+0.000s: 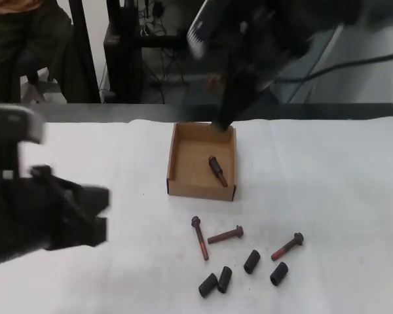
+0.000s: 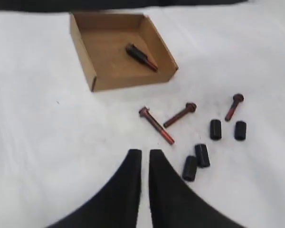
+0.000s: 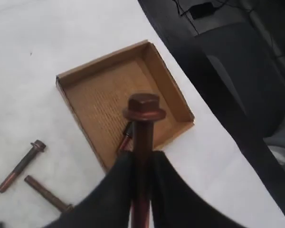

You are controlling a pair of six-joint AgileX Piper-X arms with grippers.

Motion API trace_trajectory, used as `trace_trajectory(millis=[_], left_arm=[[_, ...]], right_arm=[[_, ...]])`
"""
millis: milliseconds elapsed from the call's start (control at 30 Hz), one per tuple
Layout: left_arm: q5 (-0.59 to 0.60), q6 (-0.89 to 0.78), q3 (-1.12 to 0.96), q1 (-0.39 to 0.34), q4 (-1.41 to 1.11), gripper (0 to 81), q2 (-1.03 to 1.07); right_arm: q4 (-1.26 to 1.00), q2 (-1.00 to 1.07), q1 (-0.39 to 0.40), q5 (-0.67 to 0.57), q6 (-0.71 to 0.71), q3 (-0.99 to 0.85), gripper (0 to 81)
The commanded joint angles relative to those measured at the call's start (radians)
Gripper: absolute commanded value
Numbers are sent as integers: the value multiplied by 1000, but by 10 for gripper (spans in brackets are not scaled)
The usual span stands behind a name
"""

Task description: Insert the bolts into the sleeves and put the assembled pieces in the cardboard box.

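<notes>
While right gripper (image 3: 141, 156) clamps a bolt (image 3: 143, 110) over it, cardboard box (image 1: 200, 190) near bench (image 1: 327, 183) far edge holds one piece (image 1: 216, 170), likely bolt-in-sleeve | left gripper (image 2: 145, 154) narrow, empty

The high camera sits behind both arms, looking forward and down over the desk (image 1: 327, 196). The left wrist camera views the cardboard box (image 2: 133, 80) from farther back. The right wrist camera, looking past the bolt (image 3: 143, 111) in the right claw (image 3: 141, 157), hangs close above that same box.
</notes>
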Motion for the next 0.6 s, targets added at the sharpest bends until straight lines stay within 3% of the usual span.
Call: trace_trajectory(millis=[0,133,300,367,533,567], left_arm=[[73,47,-43,-32,1,155,138],[71,157,-137,-149,-3,171,310],[52,225,-265,-324,22,192,475],[52,226,-305,-378,47,262,540],[-62,232,-409,-446,126,626,679],[-90,241,-433,-451,157,665,706]], right_arm=[[77,-62,0,-24,50,-4,0],[90,-113,-6,7,55,10,0],[103,-147,-71,16,22,10,0],[111,-162,-106,16,19,10,0],[119,-208,-190,16,7,10,0],[119,-217,-205,16,14,10,0]])
